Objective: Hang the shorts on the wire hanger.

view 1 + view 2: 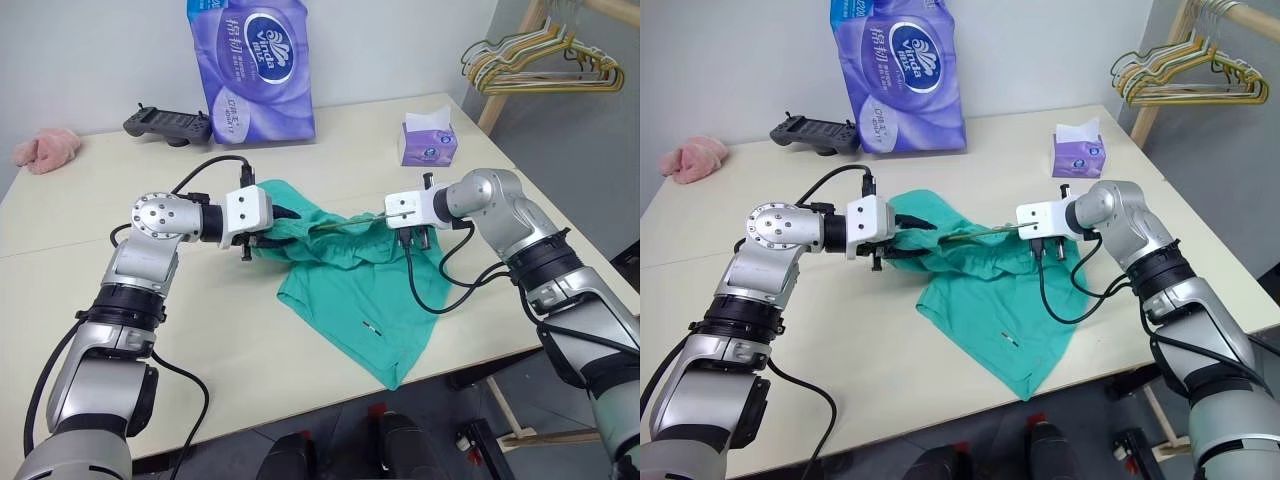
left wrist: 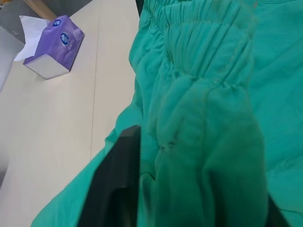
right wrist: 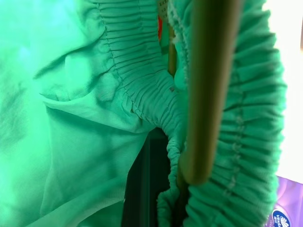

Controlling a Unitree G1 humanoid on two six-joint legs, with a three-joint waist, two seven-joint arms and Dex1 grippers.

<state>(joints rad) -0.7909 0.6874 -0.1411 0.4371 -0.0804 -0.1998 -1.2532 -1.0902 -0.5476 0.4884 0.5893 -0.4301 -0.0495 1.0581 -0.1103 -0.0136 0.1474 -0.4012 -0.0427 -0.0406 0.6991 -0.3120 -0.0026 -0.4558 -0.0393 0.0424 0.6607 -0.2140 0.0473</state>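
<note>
Shorts: the teal-green shorts (image 1: 350, 290) lie on the counter (image 1: 120, 250) between the two arms; the gathered waistband is lifted off the surface, while the leg part is spread flat and reaches toward the near edge of the counter.
Wire hanger: the thin olive wire hanger (image 1: 345, 226) runs along the lifted waistband between the two grippers; most of it is hidden in the cloth.
Left gripper: the left gripper (image 1: 275, 228) is at the waistband end on the robot's left. One black finger (image 2: 113, 184) lies against the bunched cloth; the jaws are partly open; whether they are still moving I cannot tell.
Right gripper: the right gripper (image 1: 372, 222) is at the other end of the waistband, jaws clenched on the shorts, and the hanger wire (image 3: 208, 94) lies pressed against the elastic folds there.
Counter, far side: a purple tissue pack (image 1: 250, 65), a small tissue box (image 1: 428, 140), a black controller (image 1: 165, 124) and a pink fuzzy cloth (image 1: 45, 148).
Beside the counter: a bunch of hangers (image 1: 540, 60) on a wooden rack (image 1: 510, 70), on the robot's right.
</note>
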